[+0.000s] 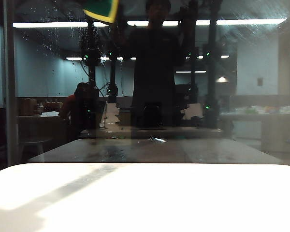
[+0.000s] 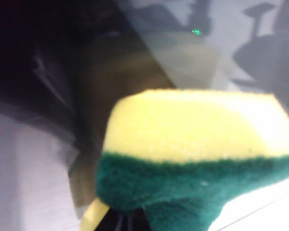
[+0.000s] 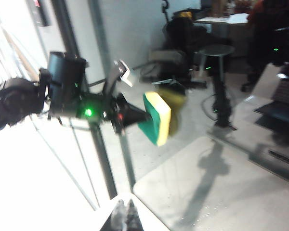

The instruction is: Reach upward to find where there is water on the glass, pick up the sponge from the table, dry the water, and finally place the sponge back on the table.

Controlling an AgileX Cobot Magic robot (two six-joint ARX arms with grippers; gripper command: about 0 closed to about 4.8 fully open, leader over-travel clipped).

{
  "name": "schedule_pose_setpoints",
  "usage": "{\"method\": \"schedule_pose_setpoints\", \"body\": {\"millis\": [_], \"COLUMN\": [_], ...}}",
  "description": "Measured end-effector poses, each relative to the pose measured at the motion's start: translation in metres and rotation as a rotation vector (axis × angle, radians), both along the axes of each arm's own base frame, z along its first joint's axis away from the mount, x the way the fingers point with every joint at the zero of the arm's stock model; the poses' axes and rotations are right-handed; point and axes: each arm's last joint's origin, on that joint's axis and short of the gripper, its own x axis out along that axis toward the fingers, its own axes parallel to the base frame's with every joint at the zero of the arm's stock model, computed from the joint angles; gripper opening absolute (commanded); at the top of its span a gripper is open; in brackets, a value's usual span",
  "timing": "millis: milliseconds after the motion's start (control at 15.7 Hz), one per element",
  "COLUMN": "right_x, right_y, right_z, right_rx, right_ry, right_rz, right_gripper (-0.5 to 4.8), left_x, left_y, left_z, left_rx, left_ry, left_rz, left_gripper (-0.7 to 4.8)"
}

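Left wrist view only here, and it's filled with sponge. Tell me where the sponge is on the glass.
Observer: The sponge sits at the top edge of the glass, left of centre.
Operator: Locate the water.
Observer: Droplets and streaks of water lie left of the sponge and below it.
Operator: Report the grippers.
Observer: The left gripper is shut on the sponge; the right gripper is away from it.
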Motion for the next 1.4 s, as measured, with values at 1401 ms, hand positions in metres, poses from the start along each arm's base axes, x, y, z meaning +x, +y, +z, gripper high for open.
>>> {"method": "schedule_pose_setpoints", "body": {"millis": [1401], "right_x": [-0.001], "right_y": [0.0], "right_z": [0.0], "right_rx": [0.0], "right_ry": [-0.002], "right_rz": [0.001], "right_gripper": [-0.06], "left_x": [-0.076], "left_y": [0.097], "left_z": [0.065], "left_rx": [-0.185], "left_ry": [-0.106], "left_rz": [-0.051], "left_gripper": [-0.06]}}
